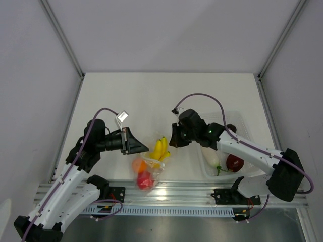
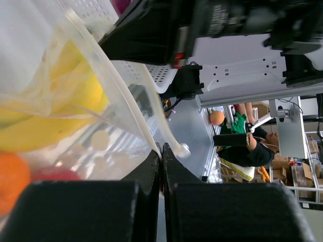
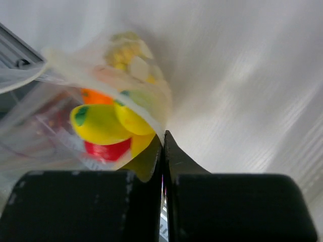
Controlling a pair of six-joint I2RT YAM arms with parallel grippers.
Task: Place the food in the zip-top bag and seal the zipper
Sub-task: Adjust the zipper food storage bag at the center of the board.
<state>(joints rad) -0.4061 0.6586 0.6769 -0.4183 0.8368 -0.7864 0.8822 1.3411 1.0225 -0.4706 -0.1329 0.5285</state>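
The clear zip-top bag (image 1: 151, 169) hangs between my two grippers. It holds the yellow banana bunch (image 1: 160, 148), the orange ball (image 1: 139, 165) and a red round fruit (image 1: 145, 180). My left gripper (image 1: 137, 146) is shut on the bag's mouth edge (image 2: 161, 151), with the zipper strip (image 2: 144, 108) running up from the jaws. My right gripper (image 1: 171, 139) is shut on the opposite edge (image 3: 162, 135), with the banana (image 3: 101, 123) and red fruit (image 3: 106, 150) seen through the plastic. A white oblong piece (image 1: 211, 157), a second red fruit (image 1: 234, 162) and a purple piece (image 1: 231, 128) lie in the tray.
The clear ridged tray (image 1: 245, 123) sits at the right under my right arm. An aluminium rail (image 1: 202, 189) runs along the table's near edge, just below the bag. Grey walls close in the left, right and far sides.
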